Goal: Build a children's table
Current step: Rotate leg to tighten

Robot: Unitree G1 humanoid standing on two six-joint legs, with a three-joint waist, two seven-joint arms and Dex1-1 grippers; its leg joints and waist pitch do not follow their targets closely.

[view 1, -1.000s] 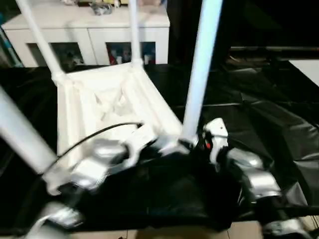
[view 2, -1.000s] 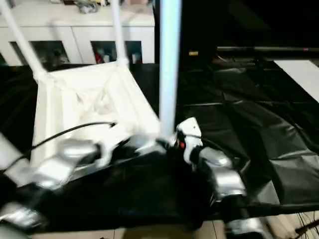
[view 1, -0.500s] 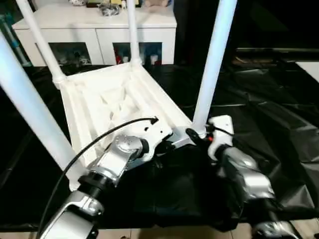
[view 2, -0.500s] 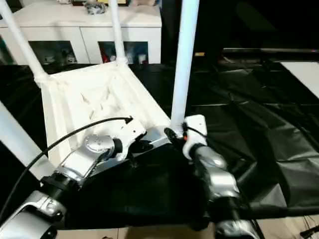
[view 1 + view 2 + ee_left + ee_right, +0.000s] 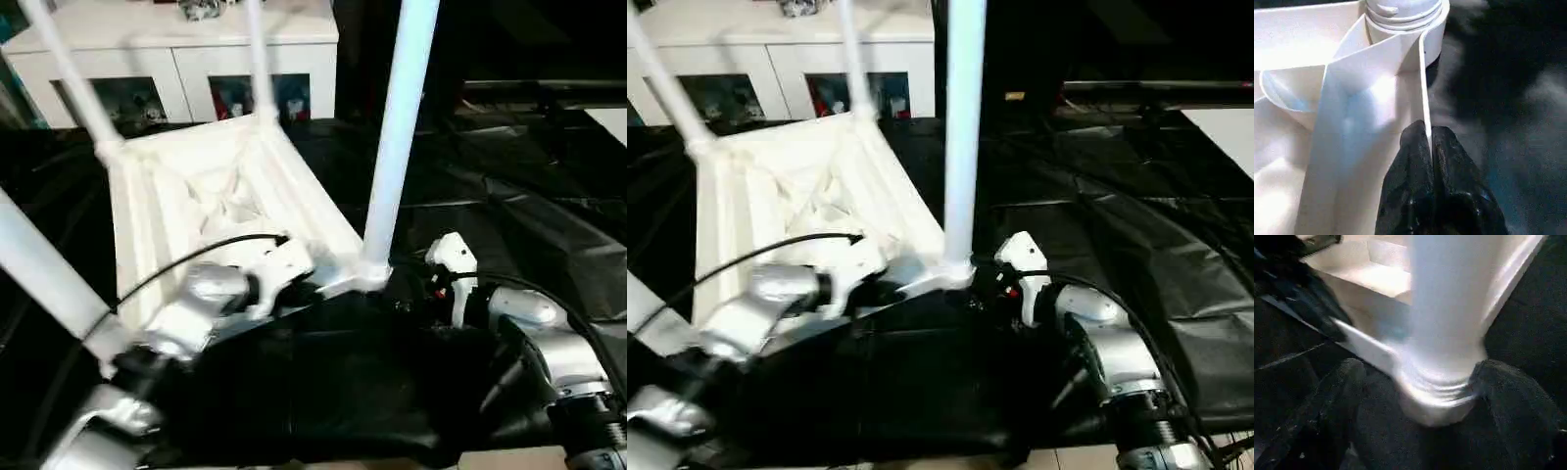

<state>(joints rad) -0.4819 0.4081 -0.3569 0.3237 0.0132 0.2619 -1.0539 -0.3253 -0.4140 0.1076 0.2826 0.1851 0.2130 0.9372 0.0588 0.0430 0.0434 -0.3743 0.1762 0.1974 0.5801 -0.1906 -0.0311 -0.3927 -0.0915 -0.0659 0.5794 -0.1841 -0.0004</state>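
Seemingly all four legs stood seated; the left gripper pinched the table's rim, the right gripper gaped around the near leg, whose socket wanted a last check.

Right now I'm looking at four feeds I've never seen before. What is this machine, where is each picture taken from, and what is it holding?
It is a humanoid robot with two silver arms, each ending in a gripper with two black fingers. Two pictures come from cameras in its head, looking down over its forearms. The other two come from cameras on its wrists, looking along each gripper.

On the black sheet lies a white plastic children's table, upside down, ribbed underside up, with legs rising from its corner sockets. Behind it stands a white cabinet.

The left gripper is pinched shut on the thin edge of the tabletop, near the corner. The right gripper is open, one finger either side of the base of the nearest leg, where it enters its socket.
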